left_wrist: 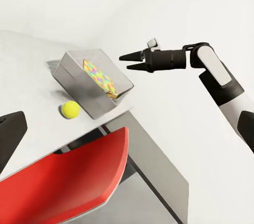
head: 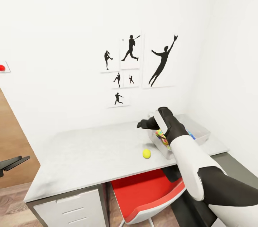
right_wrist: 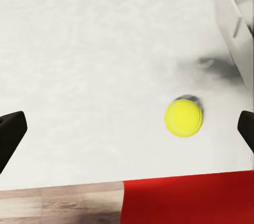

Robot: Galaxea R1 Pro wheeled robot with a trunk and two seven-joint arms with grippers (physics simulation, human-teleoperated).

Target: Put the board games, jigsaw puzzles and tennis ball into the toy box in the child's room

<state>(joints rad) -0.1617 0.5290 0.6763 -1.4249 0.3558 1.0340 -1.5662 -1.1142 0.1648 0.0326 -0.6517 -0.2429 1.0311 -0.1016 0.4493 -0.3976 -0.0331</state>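
Head view: toy box [head: 200, 134] arm-hidden

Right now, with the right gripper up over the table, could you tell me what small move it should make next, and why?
Probably lower the right gripper toward the tennis ball and centre it. Its fingers are open and empty, hanging above the table, and the ball lies loose on the top just outside the toy box, near the front edge. A multicoloured puzzle already sits in the box.

right arm extended forward | right end effector [left_wrist: 125, 61] spread, empty | left end effector [head: 16, 164] low, state unclear
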